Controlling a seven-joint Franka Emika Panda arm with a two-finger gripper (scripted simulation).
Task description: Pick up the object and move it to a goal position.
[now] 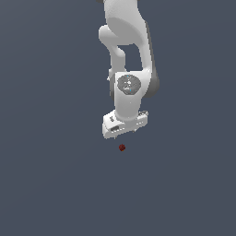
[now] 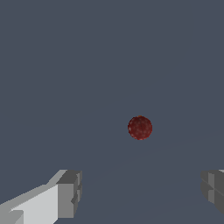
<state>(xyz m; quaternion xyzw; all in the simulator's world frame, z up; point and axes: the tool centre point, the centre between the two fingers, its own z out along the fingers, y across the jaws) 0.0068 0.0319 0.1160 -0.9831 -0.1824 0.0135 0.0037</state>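
Observation:
The object [image 1: 122, 147] is a tiny dark red, bumpy lump on the flat grey ground, just beyond the white hand of the arm in the exterior view. In the wrist view the object [image 2: 140, 127] shows as a speckled red ball ahead of the fingers, lying apart from them. My gripper [image 2: 140, 192] is open, its two grey fingertips [image 2: 70, 192] spread wide with nothing between them. In the exterior view the gripper [image 1: 124, 132] hangs a little above the object, its fingers mostly hidden under the hand.
Plain dark grey ground fills both views. The white arm [image 1: 124, 46] rises toward the top of the exterior view.

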